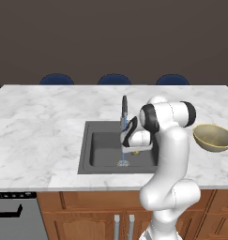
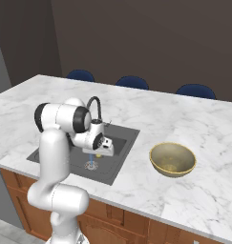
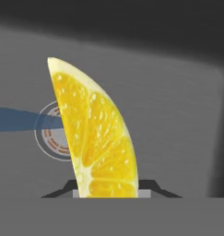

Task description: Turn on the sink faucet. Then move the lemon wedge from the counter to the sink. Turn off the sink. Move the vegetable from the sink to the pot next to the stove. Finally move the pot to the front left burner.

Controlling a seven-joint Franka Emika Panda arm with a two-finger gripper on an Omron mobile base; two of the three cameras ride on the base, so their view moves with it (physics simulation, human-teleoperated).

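Lemon wedge (image 3: 97, 138) up close, bright yellow flesh, pale rind edge, held point up in the gripper above the dark grey sink (image 1: 103, 147); round metal drain (image 3: 56, 131) at 9 o'clock behind it; blue water runs from the dark gooseneck faucet (image 1: 125, 110) to the drain; white marble table (image 1: 40, 122) all round the basin.

We find no legible text, label, brand, number or sign. Dark panel (image 1: 12, 210) at lower left of left base view carries faint pale marks along top edge, too small to read.
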